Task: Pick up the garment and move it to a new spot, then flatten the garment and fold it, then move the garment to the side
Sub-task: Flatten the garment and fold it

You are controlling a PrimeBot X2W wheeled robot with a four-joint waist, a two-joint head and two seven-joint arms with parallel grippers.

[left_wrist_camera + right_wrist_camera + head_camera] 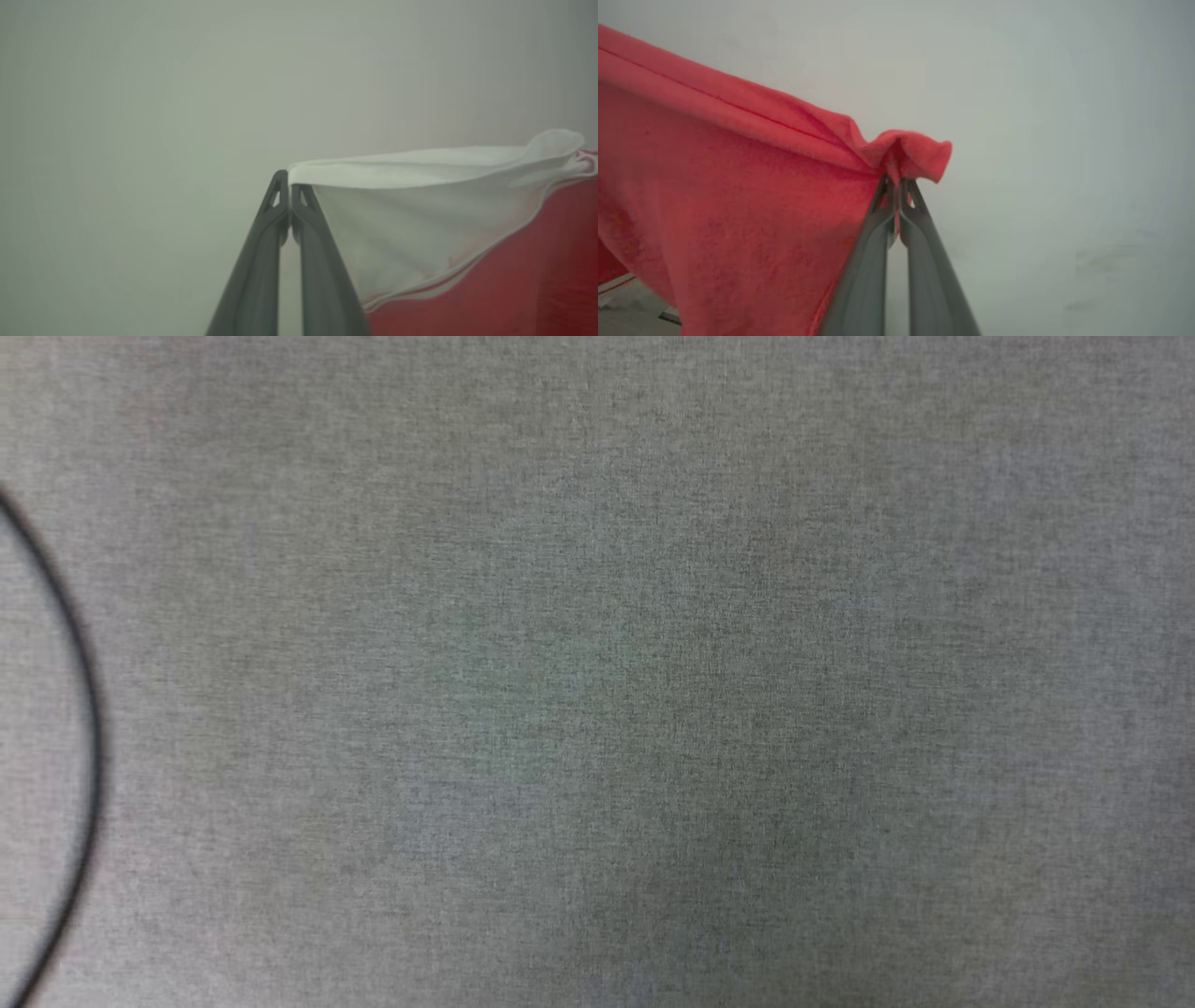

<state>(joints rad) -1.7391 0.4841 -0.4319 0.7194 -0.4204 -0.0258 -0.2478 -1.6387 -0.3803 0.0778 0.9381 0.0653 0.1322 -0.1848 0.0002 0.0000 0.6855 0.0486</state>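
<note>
In the left wrist view my left gripper (289,179) is shut on the edge of the garment's white sleeve (411,224); the sleeve stretches off to the right, with striped trim and red cloth (514,289) below it. In the right wrist view my right gripper (896,179) is shut on a bunched corner of the garment's red body (738,196), which hangs away to the left and down. The cloth is lifted and pulled taut at both grips.
The head view looks down on a grey woven surface (597,672), with a thin dark curved cable (84,709) along its left edge. Behind the cloth in both wrist views is plain pale grey background.
</note>
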